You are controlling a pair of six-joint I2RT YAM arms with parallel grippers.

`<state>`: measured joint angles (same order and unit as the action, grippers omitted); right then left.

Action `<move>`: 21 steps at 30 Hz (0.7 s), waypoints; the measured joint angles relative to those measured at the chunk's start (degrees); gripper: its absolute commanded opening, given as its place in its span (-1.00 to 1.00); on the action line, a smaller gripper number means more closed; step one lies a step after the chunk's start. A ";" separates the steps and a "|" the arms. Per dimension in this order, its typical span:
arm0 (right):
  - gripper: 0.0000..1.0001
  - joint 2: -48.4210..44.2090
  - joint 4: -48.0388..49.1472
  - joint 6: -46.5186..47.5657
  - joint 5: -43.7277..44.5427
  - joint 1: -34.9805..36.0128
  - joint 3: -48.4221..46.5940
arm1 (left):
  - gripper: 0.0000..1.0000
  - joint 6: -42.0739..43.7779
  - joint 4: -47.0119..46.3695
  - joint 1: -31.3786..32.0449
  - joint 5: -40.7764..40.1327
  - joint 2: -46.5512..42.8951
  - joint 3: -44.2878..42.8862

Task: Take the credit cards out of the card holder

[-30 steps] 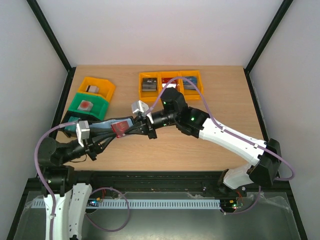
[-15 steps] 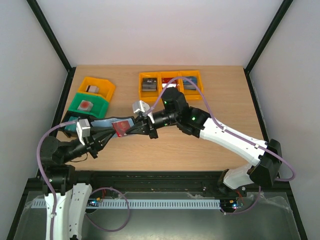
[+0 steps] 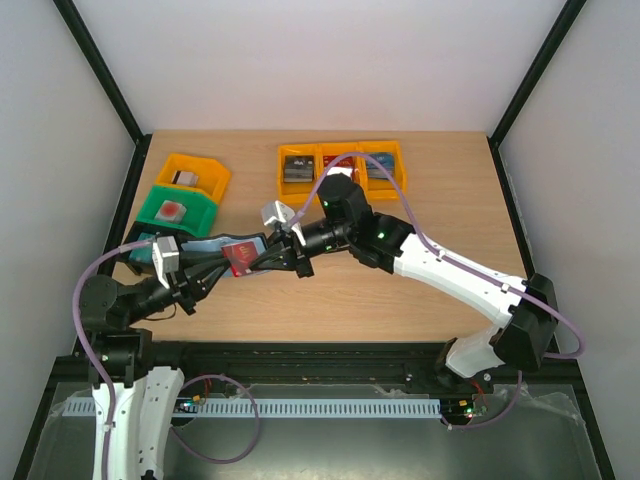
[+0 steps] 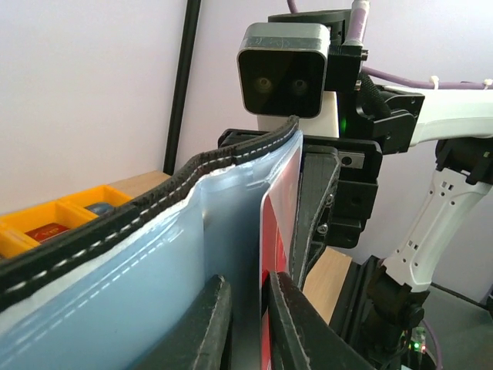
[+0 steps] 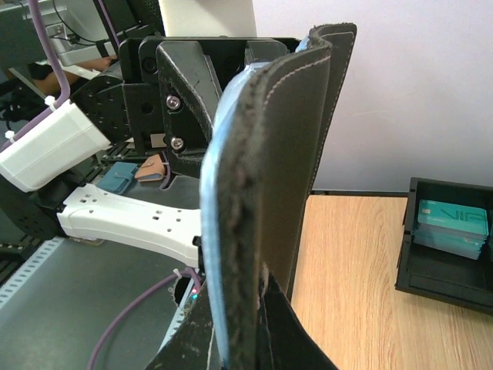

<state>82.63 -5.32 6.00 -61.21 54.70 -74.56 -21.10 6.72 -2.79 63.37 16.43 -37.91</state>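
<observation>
Two robot hands hold the black card holder (image 5: pixel 266 169) open in the air, above the left part of the wooden counter (image 3: pixel 400 290).

The counter is the biggest thing, with orange bins (image 3: pixel 300 150) at its far side. The card holder looks soft and bendy, so it will flop if it is not gripped well. The right hand (image 5: pixel 239 324) is pinched shut on its black leather flap. The left hand (image 4: pixel 248 297) is slightly open around a red credit card (image 4: pixel 279 223) that sticks out of the grey-blue pocket (image 4: pixel 115 270). A bit of pocket may be between the fingers too; I cannot tell. The card looks thin, light, stiff and smooth, so it could slip. I think its free edge is the best place to hold, pulling straight out. A teal card (image 5: pixel 453 220) in a black bin (image 5: pixel 431 277) shows letters that look like "VIP". I can read nothing on the red one.
</observation>
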 measured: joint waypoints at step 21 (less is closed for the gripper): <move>-0.58 3.32 1.53 -1.57 -0.66 0.04 -1.90 | -0.95 -4.20 -3.76 0.90 1.73 0.00 2.29</move>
<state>85.95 -3.79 4.43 -61.87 54.74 -76.47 -25.30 2.96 -1.89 65.10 16.43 -35.62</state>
